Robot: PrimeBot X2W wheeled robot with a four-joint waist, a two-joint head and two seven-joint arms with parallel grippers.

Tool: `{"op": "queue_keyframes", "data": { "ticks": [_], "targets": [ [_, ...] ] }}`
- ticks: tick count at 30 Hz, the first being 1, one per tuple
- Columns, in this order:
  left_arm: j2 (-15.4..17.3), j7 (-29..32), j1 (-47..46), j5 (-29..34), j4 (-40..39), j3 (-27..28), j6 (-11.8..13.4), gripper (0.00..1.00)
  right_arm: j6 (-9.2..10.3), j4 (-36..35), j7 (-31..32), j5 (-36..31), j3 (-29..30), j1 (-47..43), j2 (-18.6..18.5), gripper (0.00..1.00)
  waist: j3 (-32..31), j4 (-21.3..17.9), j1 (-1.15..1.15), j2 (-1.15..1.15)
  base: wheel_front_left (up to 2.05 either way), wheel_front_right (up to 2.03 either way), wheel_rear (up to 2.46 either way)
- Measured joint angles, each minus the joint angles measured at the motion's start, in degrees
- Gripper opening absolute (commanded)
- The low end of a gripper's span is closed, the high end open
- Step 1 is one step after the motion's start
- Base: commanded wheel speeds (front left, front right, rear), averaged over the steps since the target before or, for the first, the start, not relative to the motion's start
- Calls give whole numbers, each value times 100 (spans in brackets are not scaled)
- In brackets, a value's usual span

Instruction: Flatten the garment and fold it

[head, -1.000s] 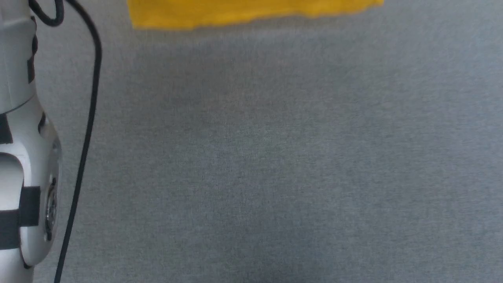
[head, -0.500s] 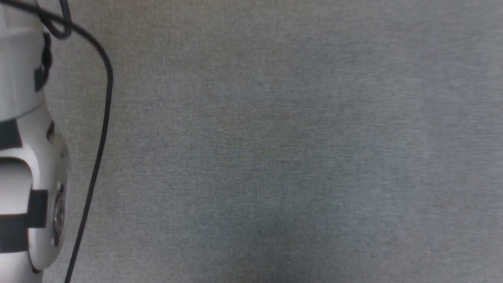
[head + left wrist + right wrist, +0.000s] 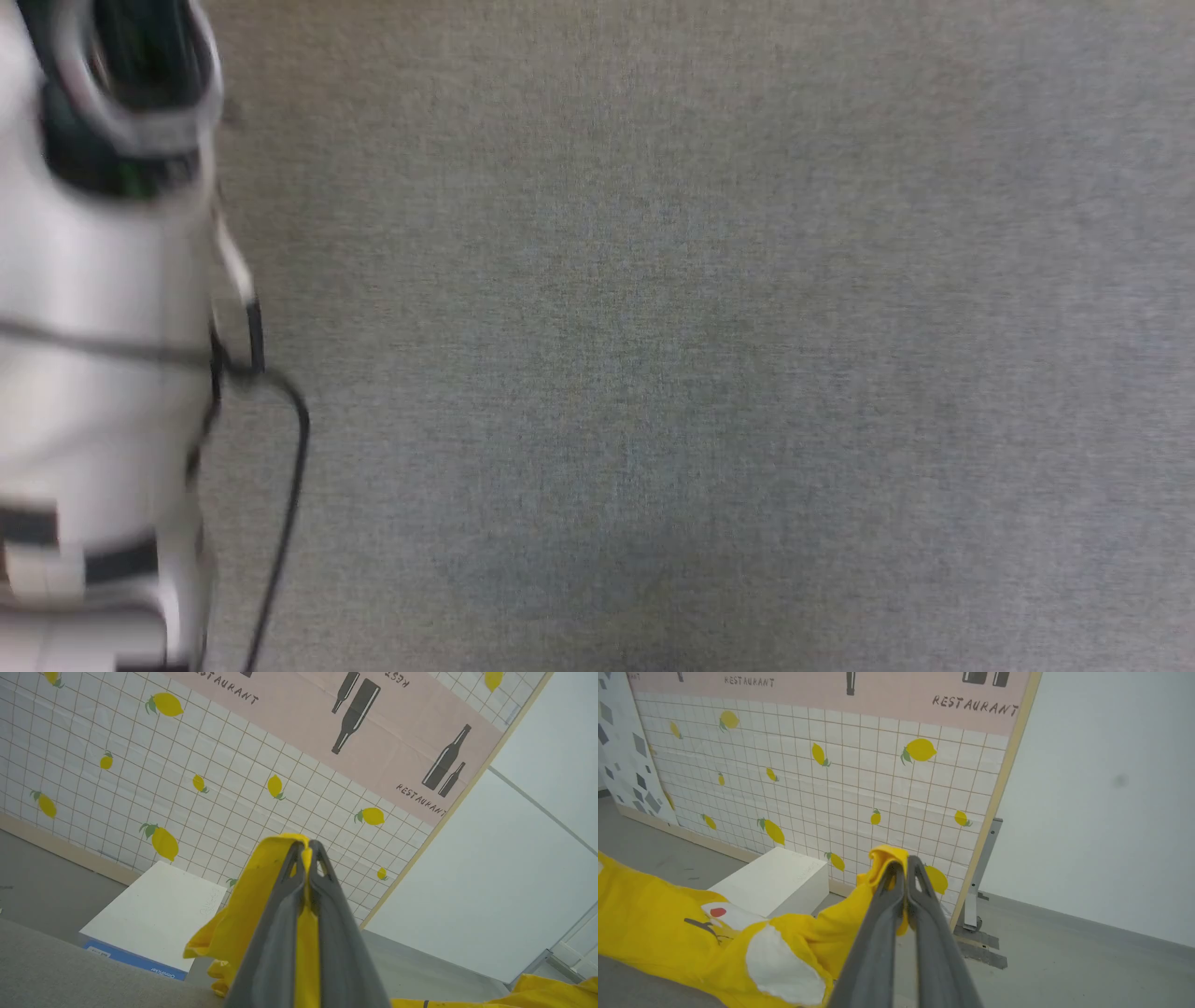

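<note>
The garment (image 3: 658, 933) is a bright yellow T-shirt with white patches, a red dot and black stripes. In the right wrist view it trails from the lower left up to my right gripper (image 3: 905, 862), which is shut on a bunched yellow edge. My left gripper (image 3: 307, 847) is likewise shut on a fold of the garment (image 3: 243, 919), which drapes down to the left of the fingers; more yellow cloth shows at the lower right corner. In the head view my pale left forearm (image 3: 103, 373), blurred, stands at the left over the grey table (image 3: 700, 355).
A white box (image 3: 777, 882) with a blue side stands on the floor against a lemon-patterned tiled wall panel (image 3: 808, 788). A plain white wall (image 3: 1101, 812) rises to the right. A black cable (image 3: 289, 485) hangs beside the forearm.
The head view has shifted: the yellow hem seen at the top edge a second ago is out of frame. The left forearm looks larger and blurred, with its cable lower.
</note>
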State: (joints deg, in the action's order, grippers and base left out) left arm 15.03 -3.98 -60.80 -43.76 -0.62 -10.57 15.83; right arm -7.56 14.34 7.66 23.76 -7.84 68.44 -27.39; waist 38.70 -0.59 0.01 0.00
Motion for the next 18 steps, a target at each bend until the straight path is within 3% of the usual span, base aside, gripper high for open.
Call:
{"op": "queue_keyframes", "data": {
  "ticks": [6,10,18],
  "targets": [
    [165,136,2012,-123,-998,-2,299,0,0,-1385,463,282,907,-2190,109,0,-547,14,-1,0,0,0,0],
    [145,137,3357,-254,-1454,94,575,0,0,-2030,734,278,1455,-3484,589,0,-965,19,-1,0,0,0,0],
    [30,112,5597,-760,-1672,272,742,0,0,-2800,1118,149,2431,-5516,1771,0,-1833,15,-2,0,0,0,0]
  ]
}}
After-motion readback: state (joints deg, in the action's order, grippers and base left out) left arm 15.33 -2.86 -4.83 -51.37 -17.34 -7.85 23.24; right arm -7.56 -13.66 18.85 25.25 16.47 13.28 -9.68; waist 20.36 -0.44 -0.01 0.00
